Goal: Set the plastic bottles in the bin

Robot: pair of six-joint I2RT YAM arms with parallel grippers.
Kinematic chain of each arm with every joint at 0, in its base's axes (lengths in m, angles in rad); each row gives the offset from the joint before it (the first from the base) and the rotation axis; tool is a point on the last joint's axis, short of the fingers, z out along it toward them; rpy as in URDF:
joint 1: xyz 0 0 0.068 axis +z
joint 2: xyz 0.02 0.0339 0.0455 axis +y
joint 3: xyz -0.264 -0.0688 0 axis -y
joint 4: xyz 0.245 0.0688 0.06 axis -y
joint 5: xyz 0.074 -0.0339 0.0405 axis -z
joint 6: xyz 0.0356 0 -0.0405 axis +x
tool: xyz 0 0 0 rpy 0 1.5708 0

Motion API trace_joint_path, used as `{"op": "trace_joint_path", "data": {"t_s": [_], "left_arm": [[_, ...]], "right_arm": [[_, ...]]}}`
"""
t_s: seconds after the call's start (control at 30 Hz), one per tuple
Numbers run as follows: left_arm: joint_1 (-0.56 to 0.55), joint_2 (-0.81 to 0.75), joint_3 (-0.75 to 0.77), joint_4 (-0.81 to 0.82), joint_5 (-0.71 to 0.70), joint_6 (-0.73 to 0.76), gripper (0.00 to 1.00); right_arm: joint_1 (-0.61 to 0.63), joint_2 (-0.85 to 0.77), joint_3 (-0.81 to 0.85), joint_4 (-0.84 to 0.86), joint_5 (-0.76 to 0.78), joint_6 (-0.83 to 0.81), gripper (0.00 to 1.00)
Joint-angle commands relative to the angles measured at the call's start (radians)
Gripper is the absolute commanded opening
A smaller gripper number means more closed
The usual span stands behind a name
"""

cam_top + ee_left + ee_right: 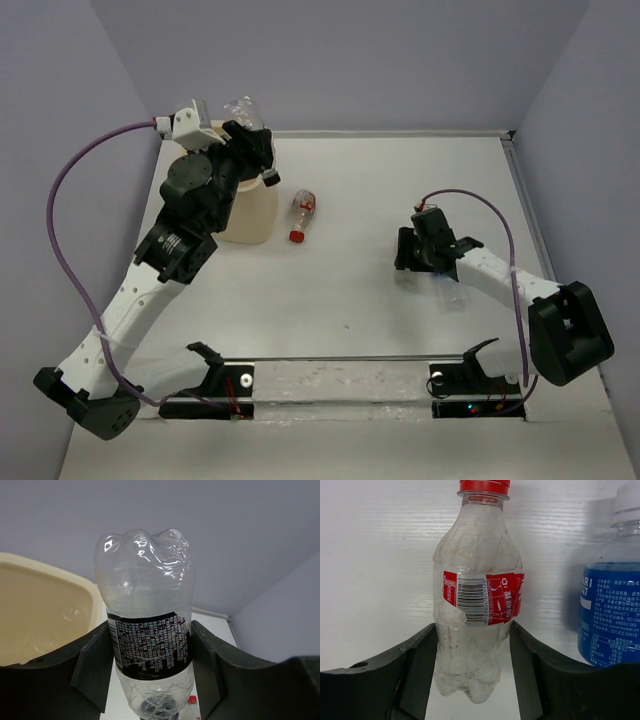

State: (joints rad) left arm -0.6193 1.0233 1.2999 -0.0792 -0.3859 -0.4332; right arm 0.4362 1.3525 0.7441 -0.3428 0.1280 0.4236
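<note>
My left gripper (245,135) is shut on a clear crushed bottle with a black label (147,625), held base-up above the cream bin (255,215); the bin's mouth (40,610) lies to its left in the left wrist view. My right gripper (408,255) is low on the table. Its fingers (422,665) press both sides of a red-capped, red-labelled bottle (477,605) lying on the table. A blue-labelled, white-capped bottle (610,615) lies just right of it. Another red-capped bottle (302,215) lies on the table right of the bin.
The blue-labelled bottle also shows beside the right arm in the top view (450,290). The table's raised edge (515,160) runs along the back and right. Two black stands (215,385) sit at the near edge.
</note>
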Motion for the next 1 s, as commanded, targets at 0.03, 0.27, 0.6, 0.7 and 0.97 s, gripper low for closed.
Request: {"op": "trace_joint_path", "data": {"t_s": [0.03,0.27,0.6,0.7,0.97], "left_arm": [[0.14,0.13,0.146,0.05,-0.09,0.096,0.5],[0.291,0.257,0.099,0.208,-0.286,0.219,0.48],[0.317,0.269,0.065,0.174,-0.269,0.17,0.99],[0.317,0.158,0.047,0.116,-0.139,0.117,0.99],[0.317,-0.208,-0.161,0.016,0.05,0.027,0.99]], "right_arm": [[0.042,-0.179,-0.009,0.105,-0.068,0.009,0.32],[0.156,-0.279,0.021,0.159,-0.12,0.058,0.25],[0.346,-0.052,0.346,0.298,-0.217,0.011,0.25],[0.366,0.017,0.498,0.31,-0.228,-0.035,0.25],[0.397,0.316,0.97,0.304,-0.31,-0.104,0.23]]}}
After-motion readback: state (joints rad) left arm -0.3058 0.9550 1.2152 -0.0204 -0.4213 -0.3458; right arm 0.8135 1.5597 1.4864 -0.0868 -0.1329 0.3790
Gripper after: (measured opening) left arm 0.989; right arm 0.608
